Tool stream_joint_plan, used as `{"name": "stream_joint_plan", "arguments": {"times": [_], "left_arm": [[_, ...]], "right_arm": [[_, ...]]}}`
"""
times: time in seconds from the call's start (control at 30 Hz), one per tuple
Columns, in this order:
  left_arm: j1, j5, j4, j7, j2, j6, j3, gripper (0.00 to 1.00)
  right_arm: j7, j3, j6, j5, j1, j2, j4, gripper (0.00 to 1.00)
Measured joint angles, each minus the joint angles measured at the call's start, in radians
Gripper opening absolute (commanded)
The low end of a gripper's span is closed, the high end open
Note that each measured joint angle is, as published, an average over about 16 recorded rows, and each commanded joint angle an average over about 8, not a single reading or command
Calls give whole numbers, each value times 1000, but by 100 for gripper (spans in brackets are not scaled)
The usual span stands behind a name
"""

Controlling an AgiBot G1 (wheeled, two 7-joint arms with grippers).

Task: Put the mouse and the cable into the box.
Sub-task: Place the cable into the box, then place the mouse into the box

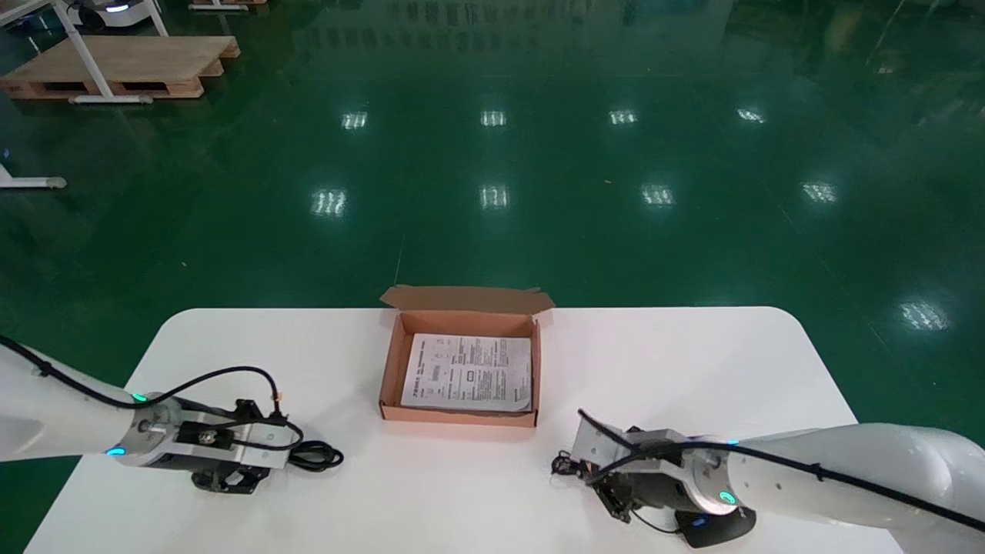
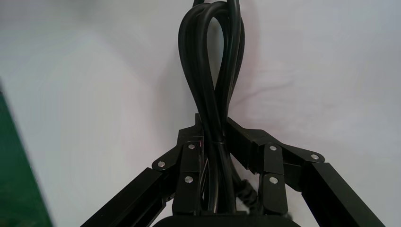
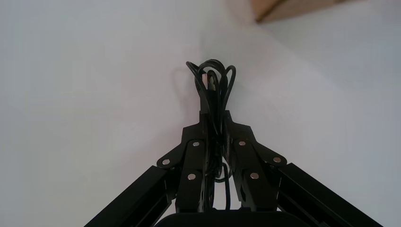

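A thick black cable [image 1: 317,456], folded into loops, is held just above the white table [image 1: 462,492] at the left. My left gripper [image 1: 286,452] is shut on it; the left wrist view shows the cable [image 2: 210,71] pinched between the fingers of the left gripper [image 2: 213,125]. At the right, my right gripper [image 1: 582,466] is shut on a small bundle of thin mouse cord [image 1: 564,465], and that cord bundle [image 3: 212,80] sticks out past the right gripper [image 3: 215,118]. The black mouse [image 1: 712,528] lies under the right forearm, partly hidden.
An open cardboard box [image 1: 391,362] stands at the middle of the table's far side, with a printed sheet [image 1: 469,372] flat inside it. A corner of the box [image 3: 288,8] shows in the right wrist view. The table's front edge is close behind both arms.
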Motion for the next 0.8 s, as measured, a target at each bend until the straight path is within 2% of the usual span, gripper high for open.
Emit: {"name": "stream_joint_plan", "arguments": {"times": [0.23,0.53,0.8], "left_arm": [[-55,-71,-70,44,7,40,-46,0],[-59,-231,-115,96,82,58,-147,0],[-31,-317,-100,109,131,53,-201,0]], "right_arm": [[78,61,40,5,138,40,-71,0],[123,127,111,-3,351,67,-160,0],[121,144,135,-4,429,66,-192,0]]}}
